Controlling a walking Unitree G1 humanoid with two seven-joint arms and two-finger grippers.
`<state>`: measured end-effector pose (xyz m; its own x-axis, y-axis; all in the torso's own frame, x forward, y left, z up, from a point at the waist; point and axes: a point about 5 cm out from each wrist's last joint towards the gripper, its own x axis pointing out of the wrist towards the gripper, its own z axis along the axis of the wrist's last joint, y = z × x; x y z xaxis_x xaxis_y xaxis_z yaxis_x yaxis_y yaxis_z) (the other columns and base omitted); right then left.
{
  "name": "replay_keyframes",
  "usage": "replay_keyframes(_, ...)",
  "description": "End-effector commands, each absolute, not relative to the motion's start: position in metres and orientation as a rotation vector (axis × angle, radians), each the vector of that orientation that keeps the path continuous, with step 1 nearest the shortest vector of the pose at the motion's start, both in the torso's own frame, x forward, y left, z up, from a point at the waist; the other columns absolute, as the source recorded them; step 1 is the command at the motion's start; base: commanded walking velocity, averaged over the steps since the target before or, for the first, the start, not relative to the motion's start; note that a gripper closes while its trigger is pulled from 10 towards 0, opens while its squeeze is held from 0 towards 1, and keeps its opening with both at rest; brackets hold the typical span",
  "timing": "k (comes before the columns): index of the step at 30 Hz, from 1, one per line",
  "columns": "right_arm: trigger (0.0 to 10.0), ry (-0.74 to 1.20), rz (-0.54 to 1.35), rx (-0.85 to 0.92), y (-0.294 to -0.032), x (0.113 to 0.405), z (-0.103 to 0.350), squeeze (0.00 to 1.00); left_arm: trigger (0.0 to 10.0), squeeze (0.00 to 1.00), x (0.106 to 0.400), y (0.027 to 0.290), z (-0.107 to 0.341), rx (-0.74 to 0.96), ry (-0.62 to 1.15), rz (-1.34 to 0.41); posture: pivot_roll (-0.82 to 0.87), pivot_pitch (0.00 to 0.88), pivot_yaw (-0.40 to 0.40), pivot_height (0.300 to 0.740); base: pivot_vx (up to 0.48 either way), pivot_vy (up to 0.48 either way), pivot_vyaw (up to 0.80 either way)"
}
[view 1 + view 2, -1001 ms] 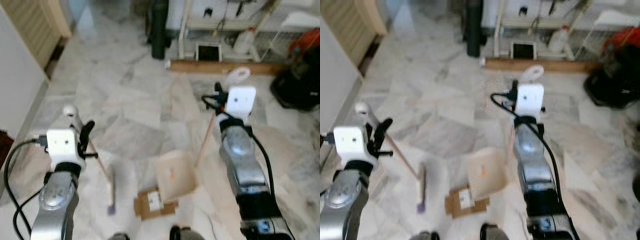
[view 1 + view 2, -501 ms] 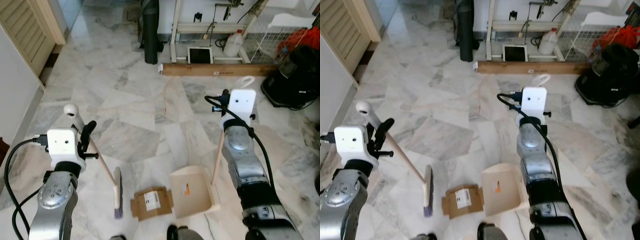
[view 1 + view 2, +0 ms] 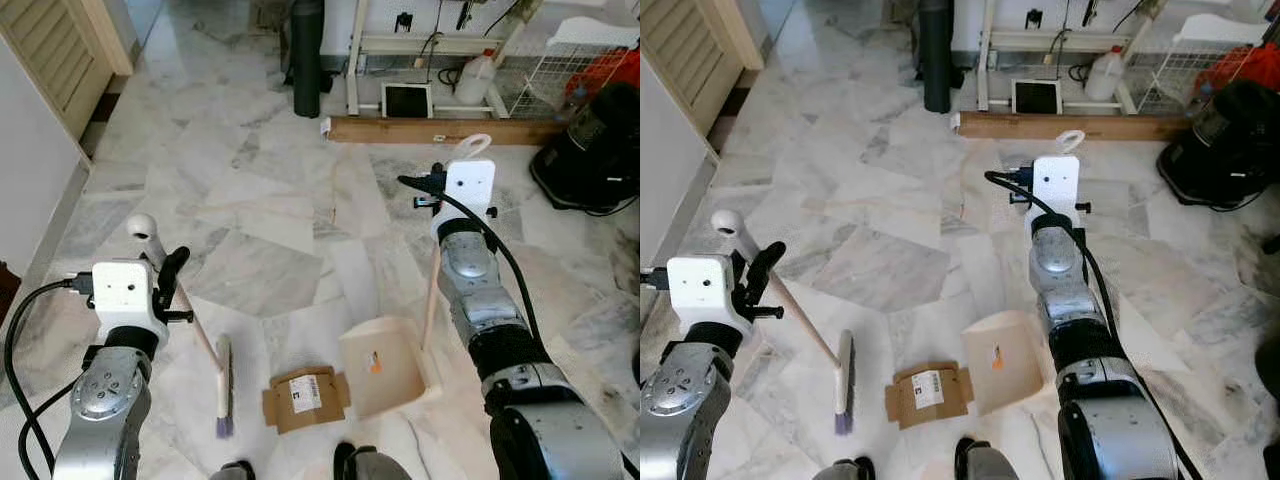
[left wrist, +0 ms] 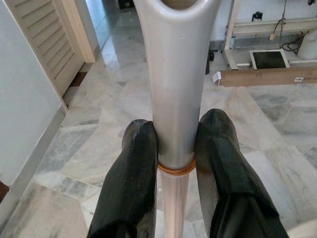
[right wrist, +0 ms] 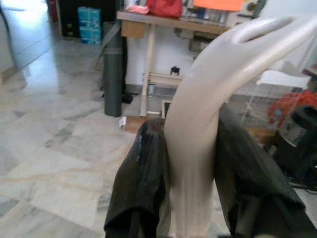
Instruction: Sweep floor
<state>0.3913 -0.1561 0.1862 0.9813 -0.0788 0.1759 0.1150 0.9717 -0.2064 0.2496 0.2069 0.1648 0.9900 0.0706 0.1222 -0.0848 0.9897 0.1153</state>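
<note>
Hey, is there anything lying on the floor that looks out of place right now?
Yes: a flattened cardboard piece with a white label lies on the marble floor, between the broom head and the dustpan, touching the latter.

A home utility room: marble floor (image 3: 260, 190), louvered door (image 3: 60, 45), cluttered shelving (image 3: 440, 45), wire rack (image 3: 570, 70).

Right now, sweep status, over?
Left gripper shut on broom handle. Right gripper shut on dustpan handle. Flattened cardboard between brush head and dustpan.
</note>
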Motion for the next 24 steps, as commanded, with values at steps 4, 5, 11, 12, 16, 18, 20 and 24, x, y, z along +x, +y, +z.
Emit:
replay_keyframes(4,10.0,-0.209,-0.058,-0.276,-0.156,0.395,0.193,0.0,10.0,0.0,0.242,0.209,0.171,0.14,-0.137,0.084,-0.01,0.312,-0.031,0.74,0.0,0.0,0.0)
replay_keyframes(5,10.0,-0.206,-0.061,-0.276,-0.157,0.395,0.192,0.0,10.0,0.0,0.241,0.209,0.171,0.14,-0.135,0.084,-0.01,0.315,-0.03,0.74,0.0,0.0,0.0)
replay_keyframes(11,10.0,-0.183,-0.071,-0.321,-0.165,0.395,0.182,0.0,10.0,0.0,0.238,0.209,0.169,0.138,-0.125,0.08,-0.02,0.332,-0.025,0.74,0.0,0.0,0.0)
replay_keyframes(12,10.0,-0.184,-0.07,-0.33,-0.166,0.395,0.182,0.0,10.0,0.0,0.238,0.209,0.169,0.138,-0.125,0.08,-0.01,0.333,-0.024,0.74,0.0,0.0,0.0)
replay_keyframes(16,10.0,-0.17,-0.086,-0.348,-0.173,0.393,0.177,0.0,10.0,0.0,0.236,0.209,0.169,0.138,-0.119,0.069,-0.01,0.342,-0.022,0.74,0.0,0.0,0.0)
replay_keyframes(18,10.0,-0.168,-0.096,-0.348,-0.174,0.393,0.175,0.0,10.0,0.0,0.235,0.209,0.17,0.141,-0.118,0.069,-0.01,0.35,-0.019,0.74,0.0,0.0,0.0)
replay_keyframes(20,10.0,-0.169,-0.107,-0.362,-0.175,0.392,0.173,0.0,10.0,0.0,0.233,0.209,0.171,0.143,-0.116,0.068,0.0,0.357,-0.015,0.74,0.0,0.0,0.0)
replay_keyframes(24,10.0,-0.178,-0.092,-0.407,-0.173,0.39,0.169,0.0,10.0,0.0,0.231,0.209,0.173,0.145,-0.116,0.06,0.01,0.369,-0.011,0.74,0.0,0.0,0.0)
